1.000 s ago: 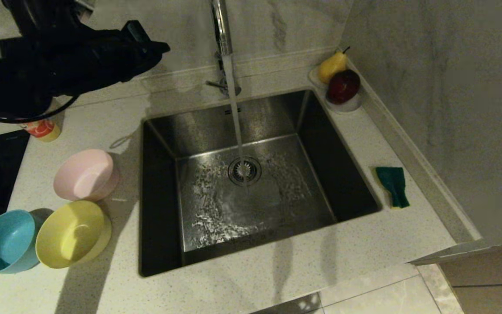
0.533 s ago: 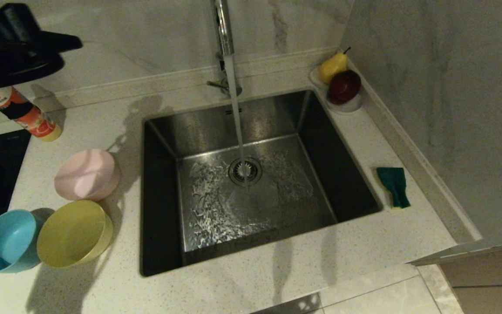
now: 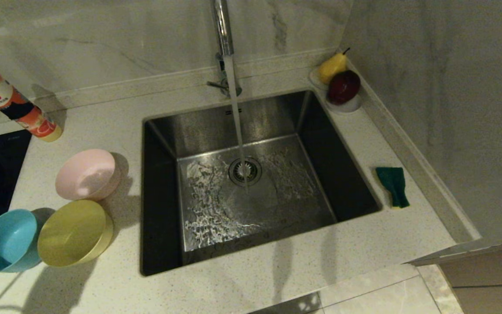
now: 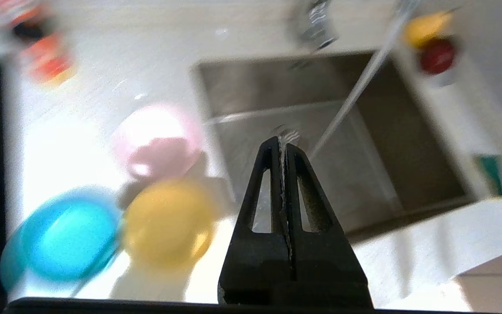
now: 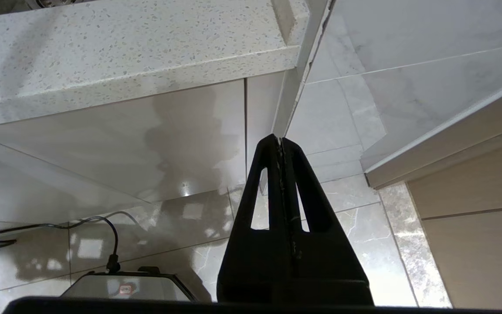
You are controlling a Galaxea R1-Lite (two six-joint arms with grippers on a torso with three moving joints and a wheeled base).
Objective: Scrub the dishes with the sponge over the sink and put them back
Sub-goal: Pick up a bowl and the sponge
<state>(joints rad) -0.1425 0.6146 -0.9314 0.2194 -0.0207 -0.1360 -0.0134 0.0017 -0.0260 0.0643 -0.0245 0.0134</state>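
A: Where's everything on the speckled countertop (image 3: pixel 242 279)?
B: Pink bowl (image 3: pixel 86 174), yellow bowl (image 3: pixel 74 233) and blue bowl (image 3: pixel 6 240) sit left of the sink (image 3: pixel 159 183); the sponge (image 3: pixel 393 186) lies on its right.
A: Grippers?
B: Left gripper (image 4: pixel 283 144) and right gripper (image 5: pixel 278 144) are both pressed closed, empty; the right hangs beside the cabinet, above the marble floor (image 5: pixel 355 244).

On the counter to the left of the sink (image 3: pixel 164 209) sit 3 small round bowls, all upright and empty. The pink bowl (image 3: pixel 86 174) lies nearest the sink's left edge. Just in front of it is the yellow bowl (image 3: pixel 74 233), upright too, and the blue bowl (image 3: pixel 6 240) touches the yellow one on its far left side. The sink is a square steel basin with a round drain (image 3: pixel 245 171) at its centre; water runs from the faucet (image 3: pixel 222 35) onto the wet floor. The sponge (image 3: pixel 393 186), green face up on a yellow body, lies flat on the counter right of the sink.
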